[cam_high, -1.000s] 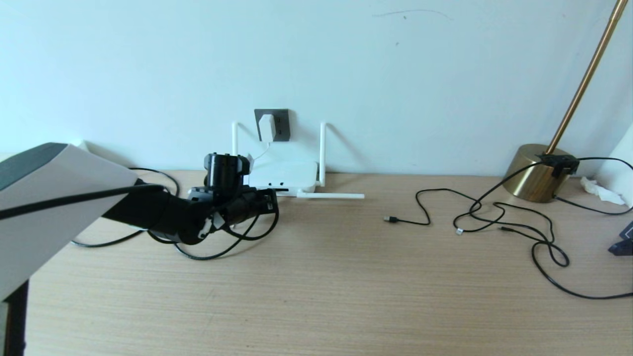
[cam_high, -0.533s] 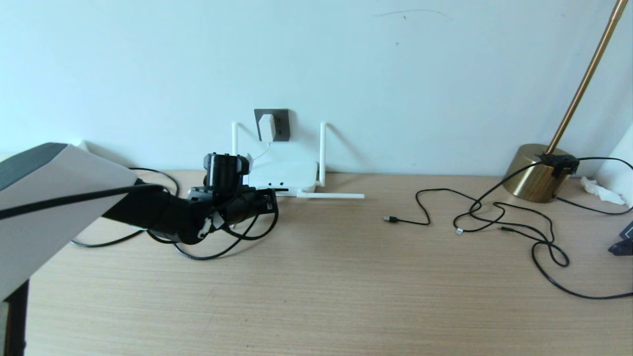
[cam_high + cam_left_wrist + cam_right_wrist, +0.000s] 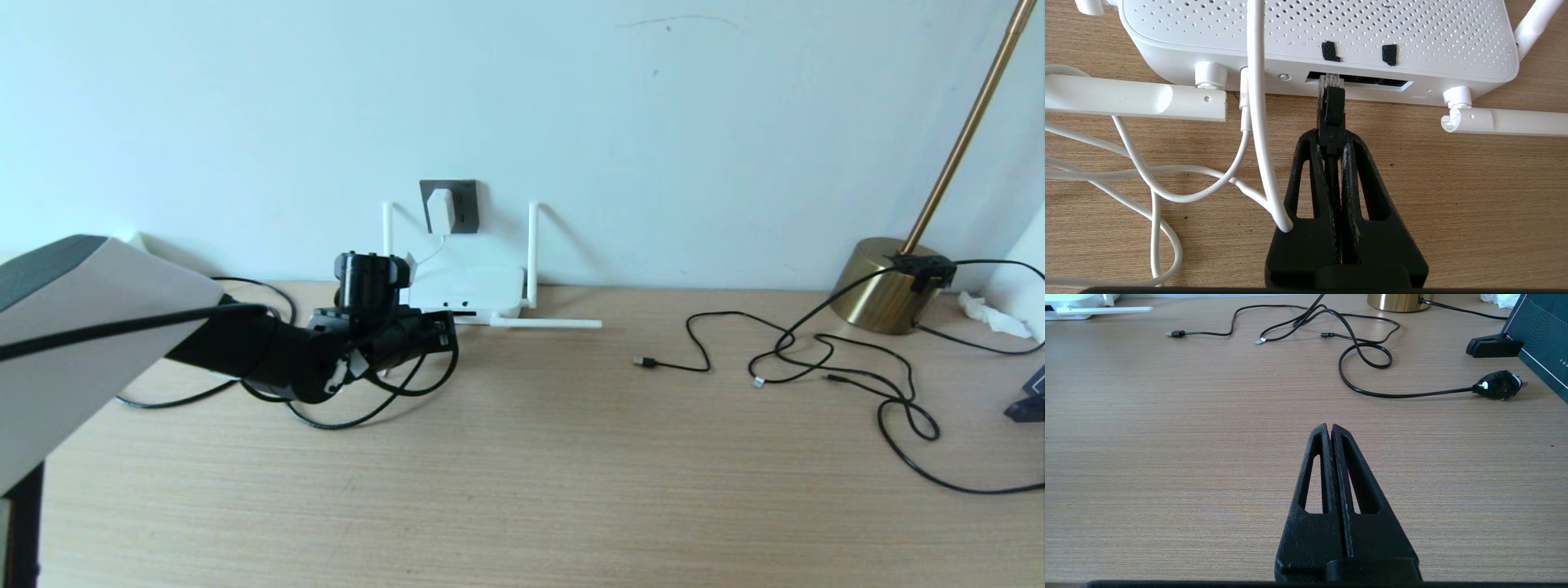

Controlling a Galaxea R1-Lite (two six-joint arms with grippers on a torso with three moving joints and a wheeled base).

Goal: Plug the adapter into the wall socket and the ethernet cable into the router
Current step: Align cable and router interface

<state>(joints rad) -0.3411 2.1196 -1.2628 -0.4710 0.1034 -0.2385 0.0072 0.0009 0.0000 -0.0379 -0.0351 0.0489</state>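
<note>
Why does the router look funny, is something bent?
Two of the router's antennas lie flat on the table while two stand upright. Loose black cables sprawl tangled near the lamp base. Nothing looks broken.

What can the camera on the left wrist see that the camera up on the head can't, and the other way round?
Only the left wrist view shows the left gripper shut on the black ethernet cable's plug, its clear tip at the router's dark port slot.

Only the head view shows the small white adapter in the dark grey wall socket, a brass lamp base and thin black USB cables.

Both show the flat white router on the wooden table.
</note>
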